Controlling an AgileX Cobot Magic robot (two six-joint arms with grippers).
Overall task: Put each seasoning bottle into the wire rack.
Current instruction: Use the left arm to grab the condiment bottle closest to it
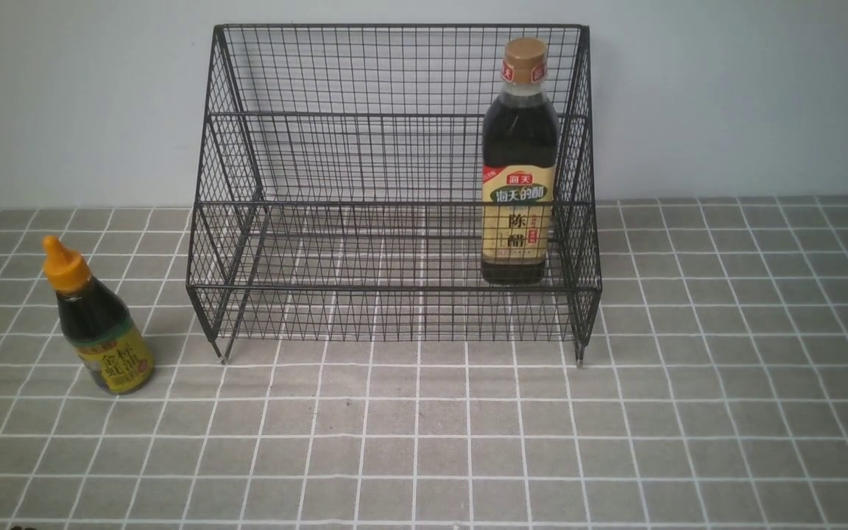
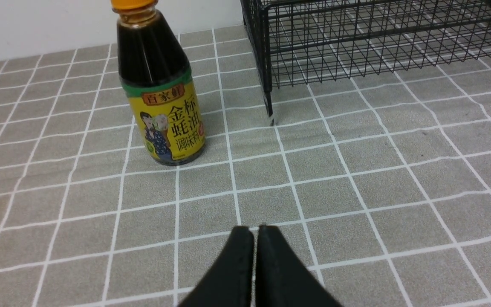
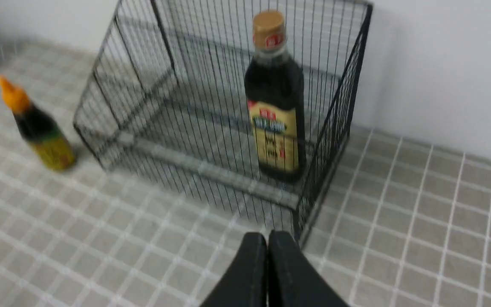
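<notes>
Currently the tall bottle [image 1: 519, 154] stands in the rack [image 1: 306, 213] at right; the short bottle [image 1: 98, 324] sits lower left on the surface [image 1: 689, 412], outside it; left tool [image 2: 255, 232] and right tool [image 3: 267, 238] are clenched, empty; a high pinch could tip that bottle.

- Left pincer [image 2: 255, 230]: two fingers [image 2: 232, 268], both plain matte black.
- Finger shape, left: each finger is broad where it enters the left wrist view and narrows to a rounded tip. The sloping outer edges give the pair a wedge outline.
- Finger surface, left: smooth and dull, with a slight sheen along the inner edges. A thin pale line divides the two inner faces.
- Right pincer [image 3: 267, 236]: same build, with two matte black tapered fingers [image 3: 290, 273] and rounded tips.
- Finger surface, right: a faint line runs close to each inner edge. The view is blurred, so finer detail cannot be read.
- Visible extent: only the finger ends of each pincer show.
</notes>
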